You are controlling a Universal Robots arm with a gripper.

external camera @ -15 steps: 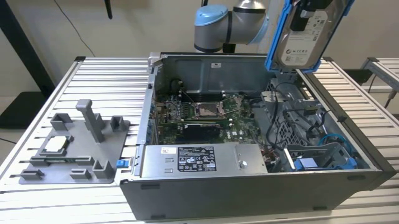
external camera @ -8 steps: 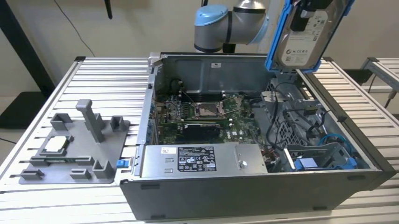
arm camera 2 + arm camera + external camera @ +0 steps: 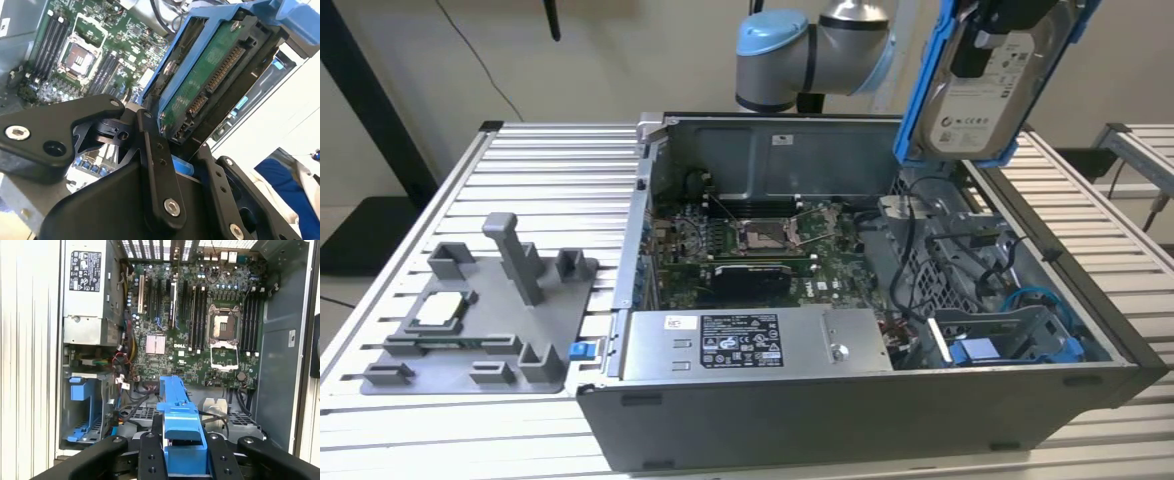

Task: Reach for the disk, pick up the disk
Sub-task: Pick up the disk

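The disk (image 3: 983,95), a silver drive with a white label in a bright blue frame, hangs upright in the air over the far right corner of the open computer case (image 3: 854,410). My gripper (image 3: 995,38) is shut on its upper end. In the second wrist view the black fingers (image 3: 156,165) clamp the blue frame, and the disk's green circuit side (image 3: 210,75) with its connector faces the camera. In the first wrist view the disk's blue frame edge (image 3: 181,416) stands between the two fingers, above the case.
Inside the case lie the motherboard (image 3: 747,235) with an open processor socket, a silver power-supply box (image 3: 754,342) at the near side, and a blue drive bay (image 3: 1014,345) with cables. A grey fixture (image 3: 480,320) holding a small chip sits on the slatted table (image 3: 547,170).
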